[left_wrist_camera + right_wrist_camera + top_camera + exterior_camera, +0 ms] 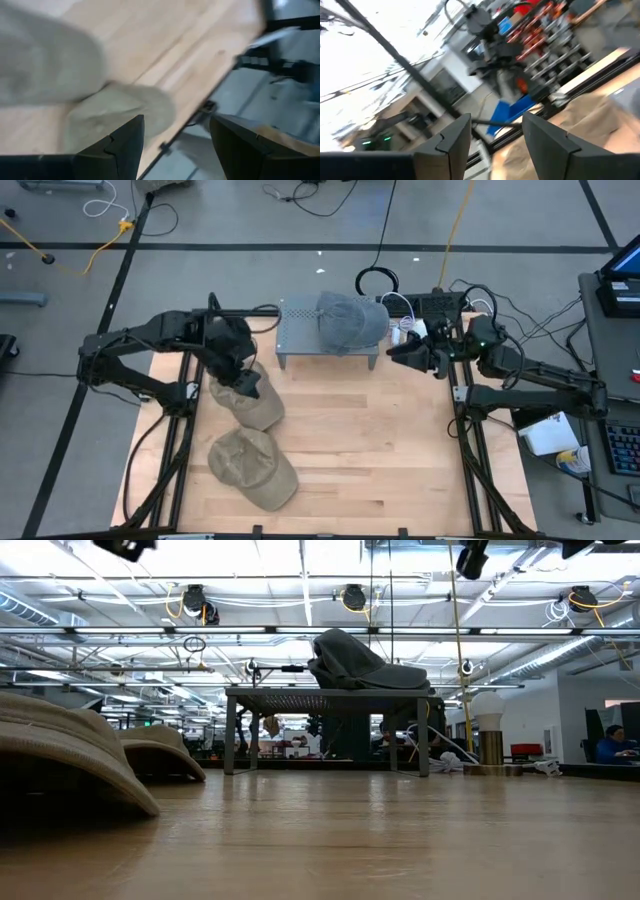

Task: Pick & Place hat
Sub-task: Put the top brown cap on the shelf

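A dark grey fabric cap lay slumped on the grey perforated metal stand at the far middle of the pale wooden surface; the low view showed it draped on top of the stand, its brim hard to make out. Two khaki fabric caps lay on the left side of the surface: one was partly covered by the left arm, the other lay nearer the front edge, touching the first. In the low view the nearer was cut off at the frame's left and the farther partly hidden behind it, only their curved flanks showing.

The left gripper hung over the upper khaki cap, and whether it touched the fabric could not be told. In the left wrist view its jaws stood spread with nothing between them, khaki cloth blurred beyond.

The right gripper hovered just beside the stand's right end, clear of the grey cap. Its jaws were parted and empty, possibly pointing toward the room, though that wrist view was heavily smeared.
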